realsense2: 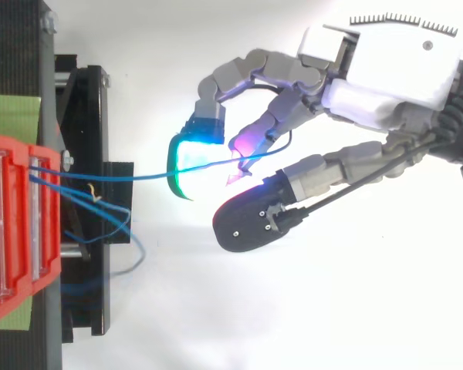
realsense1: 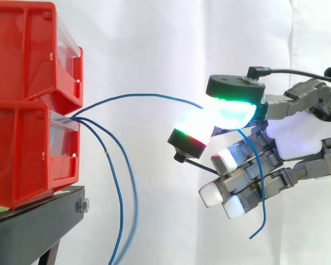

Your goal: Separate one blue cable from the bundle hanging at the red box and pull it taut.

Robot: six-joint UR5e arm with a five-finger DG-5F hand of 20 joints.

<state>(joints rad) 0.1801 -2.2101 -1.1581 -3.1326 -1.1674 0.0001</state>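
Two stacked red bins [realsense1: 33,105] stand on a black stand at the left. Three thin blue cables come out between them. One blue cable [realsense1: 138,96] arcs rightward to my hand [realsense1: 298,138], which is pinched on it between the glowing thumb pad and a fingertip [realsense1: 231,110]; its free end hangs down past the curled fingers [realsense1: 262,221]. From above, the same blue cable [realsense2: 139,176] runs nearly straight from the red bins [realsense2: 23,223] to the pinch by the cyan pad [realsense2: 193,158]. The other two cables [realsense1: 121,204] droop slack below the bins.
The black stand [realsense1: 38,221] carries the bins at the lower left; its frame [realsense2: 92,200] juts out beneath the cables. A white curtain backs the scene. Open space lies between the bins and my hand.
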